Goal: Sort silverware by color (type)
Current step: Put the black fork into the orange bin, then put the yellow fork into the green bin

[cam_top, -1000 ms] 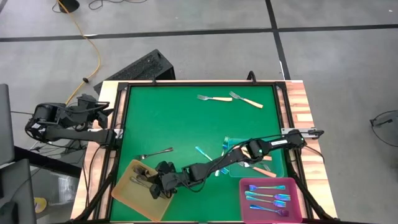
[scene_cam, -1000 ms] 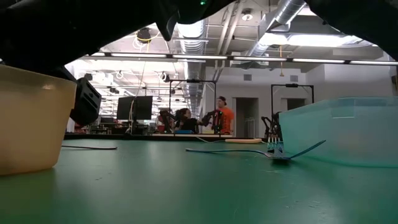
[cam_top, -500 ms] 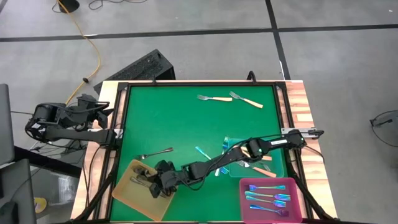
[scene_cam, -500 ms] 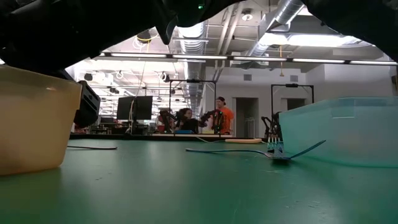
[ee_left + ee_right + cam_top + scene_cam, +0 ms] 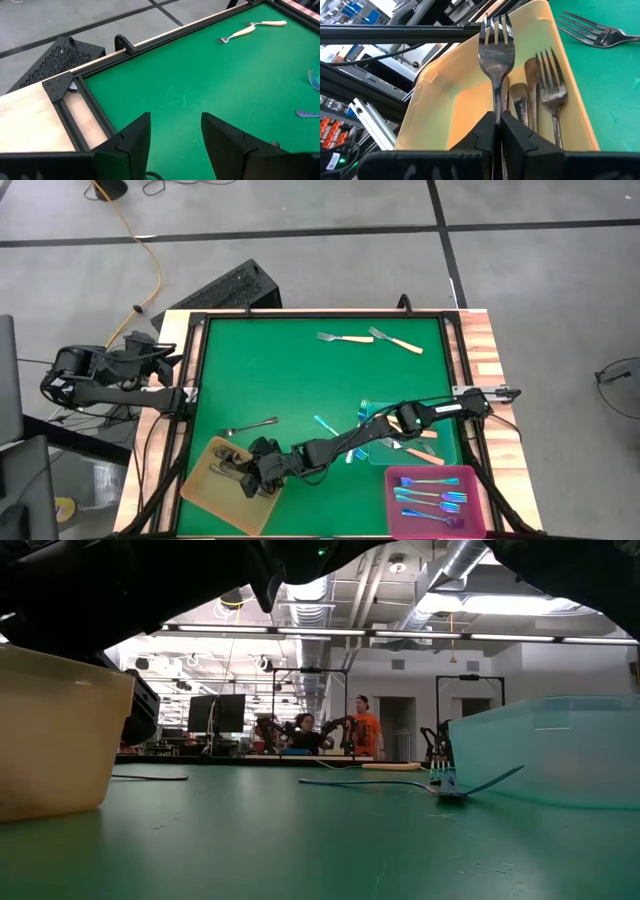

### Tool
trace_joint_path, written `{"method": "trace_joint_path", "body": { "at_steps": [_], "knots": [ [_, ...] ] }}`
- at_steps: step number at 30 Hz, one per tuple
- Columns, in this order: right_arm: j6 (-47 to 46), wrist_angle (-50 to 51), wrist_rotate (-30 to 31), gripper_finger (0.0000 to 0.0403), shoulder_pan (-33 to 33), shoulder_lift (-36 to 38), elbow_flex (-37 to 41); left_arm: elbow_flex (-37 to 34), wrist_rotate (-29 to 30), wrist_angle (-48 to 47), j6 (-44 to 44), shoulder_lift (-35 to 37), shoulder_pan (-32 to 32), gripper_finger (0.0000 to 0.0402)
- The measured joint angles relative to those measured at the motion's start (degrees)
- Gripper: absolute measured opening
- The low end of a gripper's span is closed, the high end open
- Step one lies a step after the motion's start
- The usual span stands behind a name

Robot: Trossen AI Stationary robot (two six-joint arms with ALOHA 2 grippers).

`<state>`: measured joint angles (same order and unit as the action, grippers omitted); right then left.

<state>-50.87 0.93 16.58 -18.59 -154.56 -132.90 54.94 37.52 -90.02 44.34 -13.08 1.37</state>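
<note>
Still over the yellow tray [image 5: 205,492] since a second ago: right claw [image 5: 497,131], pinching a dark-grey fork [image 5: 495,47] above more grey forks [image 5: 547,92]. No legible writing anywhere. Another grey fork [image 5: 250,425] on the green counter [image 5: 290,380] nearby, cream-handled forks [image 5: 345,338] by the far edge, iridescent forks [image 5: 432,498] in the pink tray [image 5: 478,502]. Parked off the counter's left edge, fingers spread: left claw [image 5: 175,137].
</note>
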Motion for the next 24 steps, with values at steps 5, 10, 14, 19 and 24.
{"method": "trace_joint_path", "body": {
  "at_steps": [5, 10, 14, 19, 24],
  "knots": [
    [0.0, -0.1, -0.2, 0.0078, 0.0, 0.0, 0.0, 0.0, 0.0, 0.0, 0.1, 0.0, 0.0, 0.0158],
    [-0.1, -0.1, -0.2, 0.0105, 0.0, 0.0, 0.0, 0.0, -0.1, 0.0, 0.9, 0.0, 0.0, 0.0158],
    [-0.1, -0.2, -0.2, 0.0113, 0.0, 0.0, 0.0, 0.0, -0.1, 0.0, 1.4, 0.0, 0.0, 0.0158],
    [0.2, -5.1, -0.3, 0.0113, 0.5, 0.0, -0.1, 0.0, -0.1, 0.0, 1.6, 0.0, 0.0, 0.0158],
    [1.5, -10.2, -3.9, 0.0113, 1.8, 0.3, -2.0, 0.0, -0.1, 0.0, 2.2, 0.0, 0.0, 0.0158]
  ]
}}
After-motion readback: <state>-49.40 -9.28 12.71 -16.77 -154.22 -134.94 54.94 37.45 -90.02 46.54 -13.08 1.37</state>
